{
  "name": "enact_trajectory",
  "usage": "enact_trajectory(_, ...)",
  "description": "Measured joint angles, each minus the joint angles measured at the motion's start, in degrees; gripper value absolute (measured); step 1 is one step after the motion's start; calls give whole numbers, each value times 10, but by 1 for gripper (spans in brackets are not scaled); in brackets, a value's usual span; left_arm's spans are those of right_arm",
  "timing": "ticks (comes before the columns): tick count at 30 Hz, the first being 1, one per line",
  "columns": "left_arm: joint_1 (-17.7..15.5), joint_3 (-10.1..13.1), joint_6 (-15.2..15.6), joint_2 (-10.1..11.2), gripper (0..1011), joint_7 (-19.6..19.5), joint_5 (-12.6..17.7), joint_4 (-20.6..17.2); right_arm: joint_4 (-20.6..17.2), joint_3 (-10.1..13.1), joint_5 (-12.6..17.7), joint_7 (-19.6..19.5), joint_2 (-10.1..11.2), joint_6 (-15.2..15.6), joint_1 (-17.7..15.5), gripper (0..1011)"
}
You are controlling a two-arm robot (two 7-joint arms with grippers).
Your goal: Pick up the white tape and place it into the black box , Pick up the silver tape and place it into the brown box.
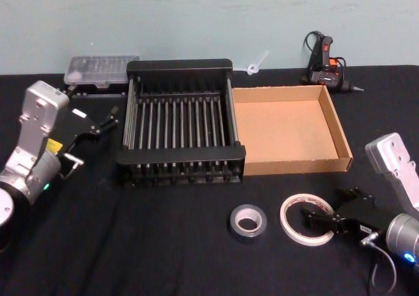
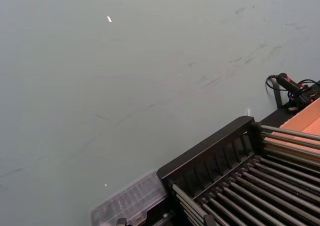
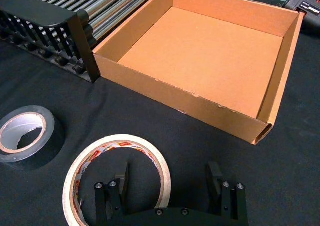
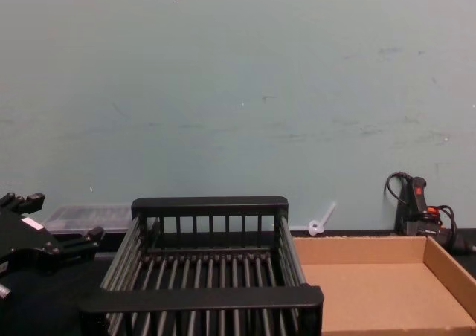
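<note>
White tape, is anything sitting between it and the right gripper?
No. The right gripper is open, with one finger over the white tape ring's hole and the other beyond its rim. The silver tape lies off to the side, not between them.

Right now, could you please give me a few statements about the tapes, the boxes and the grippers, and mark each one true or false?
1. The flat white roll of tape already lies inside the black slatted crate. False: it lies on the black table, in front of the shallow brown cardboard box.
2. The right gripper is open, one finger inside the white tape's ring and one outside. True.
3. The dull grey-silver tape roll lies on the table beside the white tape, on the robot's left of it. True.
4. The brown box holds the silver tape. False: nothing lies in it.
5. The left gripper holds a tape. False: it is open, left of the black box, holding nothing.
</note>
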Motion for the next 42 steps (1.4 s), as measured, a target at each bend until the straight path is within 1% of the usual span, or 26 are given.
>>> enact_trajectory(10, 0, 0, 0, 0, 1001, 0, 0, 0, -1, 1, 0, 0, 0, 0, 0, 997)
enact_trajectory(14, 0, 0, 0, 0, 1001, 0, 0, 0, -1, 1, 0, 0, 0, -1, -1, 927)
enact_trajectory(15, 0, 0, 0, 0, 1001, 0, 0, 0, -1, 1, 0, 0, 0, -1, -1, 927)
enact_trajectory(18, 0, 0, 0, 0, 1002, 0, 0, 0, -1, 1, 1, -1, 0, -1, -1, 814)
enact_trajectory(20, 0, 0, 0, 0, 1001, 0, 0, 0, -1, 1, 1, 0, 0, -1, -1, 787)
enact_trajectory(21, 0, 0, 0, 0, 1001, 0, 0, 0, -1, 1, 1, -1, 0, -1, -1, 722)
enact_trajectory(22, 0, 0, 0, 0, 1001, 0, 0, 0, -1, 1, 1, -1, 0, -1, -1, 706)
enact_trajectory(24, 0, 0, 0, 0, 1001, 0, 0, 0, -1, 1, 1, 0, 0, -1, -1, 624)
enact_trajectory(25, 0, 0, 0, 0, 1001, 0, 0, 0, -1, 1, 1, -1, 0, -1, -1, 604)
enact_trajectory(29, 0, 0, 0, 0, 1002, 0, 0, 0, -1, 1, 1, -1, 0, -1, -1, 462)
enact_trajectory(31, 0, 0, 0, 0, 1001, 0, 0, 0, -1, 1, 1, -1, 0, -1, -1, 419)
enact_trajectory(32, 0, 0, 0, 0, 1001, 0, 0, 0, -1, 1, 1, -1, 0, -1, -1, 359)
enact_trajectory(34, 0, 0, 0, 0, 1001, 0, 0, 0, -1, 1, 1, -1, 0, -1, -1, 340)
enact_trajectory(35, 0, 0, 0, 0, 1002, 0, 0, 0, -1, 1, 1, -1, 0, -1, -1, 302)
enact_trajectory(36, 0, 0, 0, 0, 1002, 0, 0, 0, -1, 1, 1, -1, 0, -1, -1, 243)
enact_trajectory(39, 0, 0, 0, 0, 1001, 0, 0, 0, -1, 1, 1, -1, 0, -1, -1, 189)
enact_trajectory(41, 0, 0, 0, 0, 1001, 0, 0, 0, -1, 1, 1, -1, 0, -1, -1, 113)
enact_trajectory(42, 0, 0, 0, 0, 1001, 0, 0, 0, -1, 1, 1, -1, 0, -1, -1, 105)
